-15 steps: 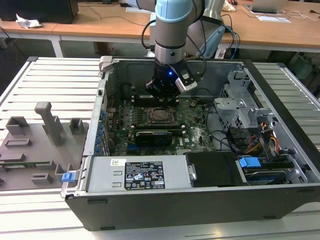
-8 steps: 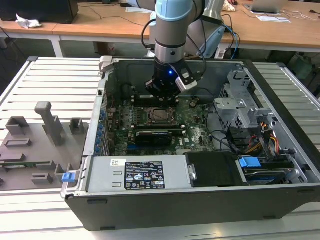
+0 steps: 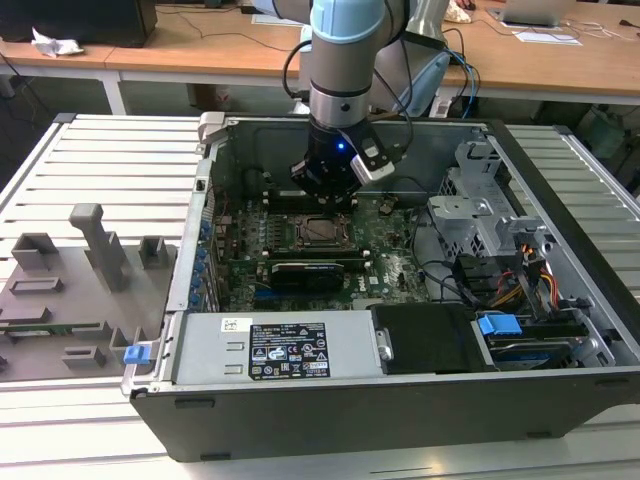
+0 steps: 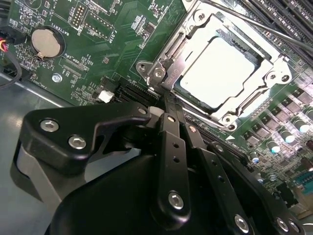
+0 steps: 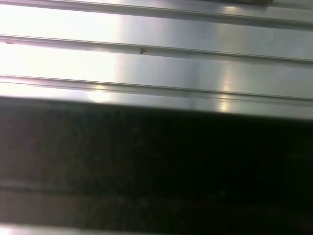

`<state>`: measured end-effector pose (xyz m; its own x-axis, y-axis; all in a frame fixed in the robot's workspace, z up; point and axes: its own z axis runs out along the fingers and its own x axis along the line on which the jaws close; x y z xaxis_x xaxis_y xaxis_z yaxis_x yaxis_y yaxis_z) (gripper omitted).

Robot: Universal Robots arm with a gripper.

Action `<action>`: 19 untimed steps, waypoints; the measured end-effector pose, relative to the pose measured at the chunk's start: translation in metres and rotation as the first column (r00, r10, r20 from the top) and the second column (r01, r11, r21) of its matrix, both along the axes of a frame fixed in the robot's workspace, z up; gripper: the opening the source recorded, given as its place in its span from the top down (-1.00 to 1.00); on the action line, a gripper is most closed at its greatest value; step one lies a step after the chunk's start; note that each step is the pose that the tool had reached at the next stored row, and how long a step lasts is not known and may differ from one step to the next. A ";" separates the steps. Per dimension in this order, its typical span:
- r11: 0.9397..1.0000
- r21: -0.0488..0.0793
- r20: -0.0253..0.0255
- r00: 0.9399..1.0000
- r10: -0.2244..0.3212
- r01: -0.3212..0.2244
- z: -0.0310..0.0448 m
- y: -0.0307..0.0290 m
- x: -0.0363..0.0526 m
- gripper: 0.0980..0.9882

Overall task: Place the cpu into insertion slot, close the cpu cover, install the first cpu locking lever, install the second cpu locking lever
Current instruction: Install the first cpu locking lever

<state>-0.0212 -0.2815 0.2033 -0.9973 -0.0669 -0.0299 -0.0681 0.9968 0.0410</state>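
Observation:
In the second wrist view the cpu (image 4: 220, 73) lies flat in the insertion slot (image 4: 161, 68), its pale silver top showing through the window of the cpu cover (image 4: 198, 32). The cover lies down around the chip. A thin metal lever rod (image 4: 264, 27) runs along the socket's far side. My gripper (image 4: 166, 104) is shut, fingertips together at the socket's near corner, with nothing visible between them. In the exterior view the gripper (image 3: 327, 197) hangs inside the open case, just behind the insertion slot (image 3: 318, 231) on the green board.
The case walls (image 3: 200, 200) enclose the board. A power supply (image 3: 285, 350) fills the front and a drive cage (image 3: 485, 215) stands at the exterior view's right. A grey fixture tray (image 3: 70, 285) lies on the exterior view's left. A coin battery (image 4: 47, 41) and memory slots (image 4: 293, 19) flank the socket.

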 end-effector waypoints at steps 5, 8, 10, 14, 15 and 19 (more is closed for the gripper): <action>1.000 0.000 0.000 1.000 0.000 0.000 0.0001 0.0000 0.0000 0.98; 1.000 -0.001 0.000 1.000 0.000 0.000 0.0002 0.0000 0.0000 0.98; 1.000 -0.005 0.000 1.000 0.000 0.000 0.0001 0.0000 0.0001 0.98; 1.000 -0.013 0.000 1.000 0.000 0.000 -0.0008 0.0001 0.0002 0.98; 1.000 -0.017 0.000 1.000 0.000 0.000 -0.0012 0.0001 0.0002 0.98; 1.000 -0.018 0.001 1.000 0.000 0.000 -0.0012 0.0001 0.0006 0.98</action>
<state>-0.0207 -0.2814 0.2020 -0.9973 -0.0672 -0.0296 -0.0679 0.9974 0.0232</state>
